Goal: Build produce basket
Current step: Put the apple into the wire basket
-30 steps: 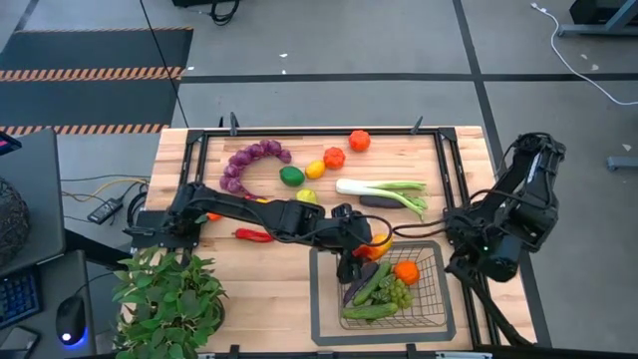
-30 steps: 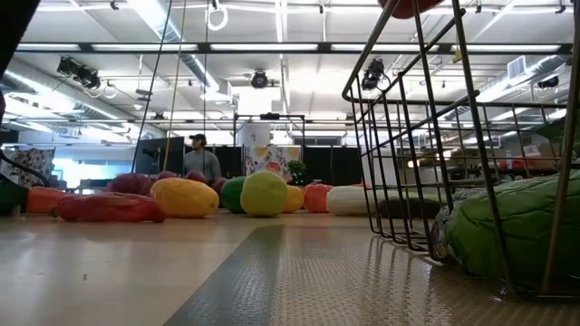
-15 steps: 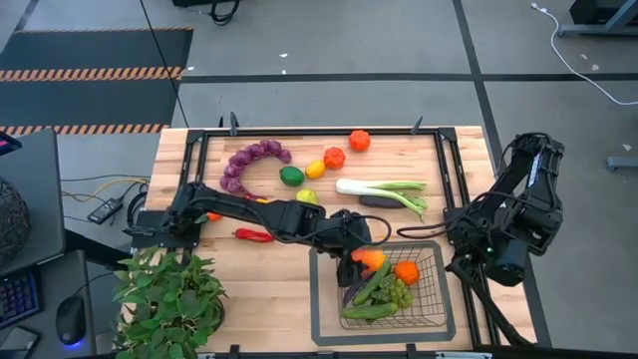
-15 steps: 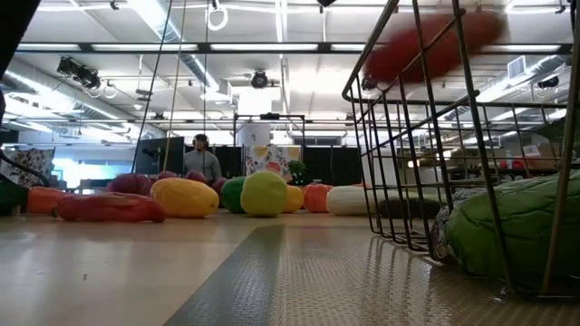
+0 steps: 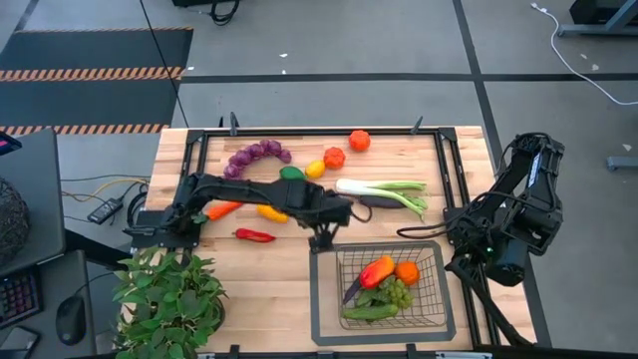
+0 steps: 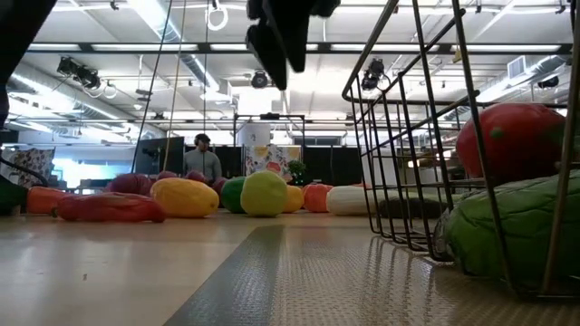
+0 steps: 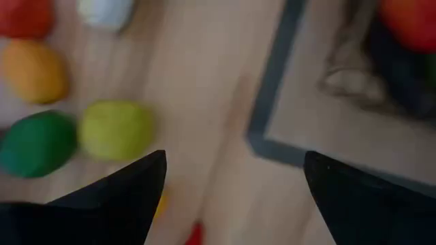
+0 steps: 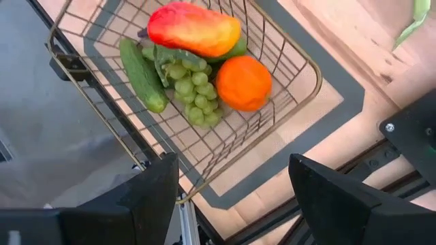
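Note:
The wire basket (image 5: 325, 299) stands at the table's near right. In it lie a red-orange mango (image 5: 377, 269), an orange, green grapes (image 8: 191, 88) and cucumbers (image 5: 369, 311). The mango (image 6: 517, 140) rests on top of the greens. My left gripper (image 5: 321, 235) hangs open and holds nothing above the bare wood, just outside the basket's far left corner (image 7: 269, 133). My right gripper (image 8: 231, 184) stands open over the basket's right rim (image 8: 310, 68), also holding nothing. Loose produce lies along the far half of the table.
On the wood lie purple grapes (image 5: 254, 157), a lemon (image 5: 315, 169), two tomatoes (image 5: 334, 158), a leek (image 5: 384, 189), a red chili (image 5: 254, 235), a carrot (image 5: 221, 209) and a yellow pepper (image 5: 271, 212). A potted plant (image 5: 169, 299) stands at the near left corner.
My left gripper has let go of the red-orange mango above the basket's far left corner. The mango has dropped into the basket and lies on the greens. The gripper has then drawn back out of the basket toward the table's left and far side, tipping further downward.

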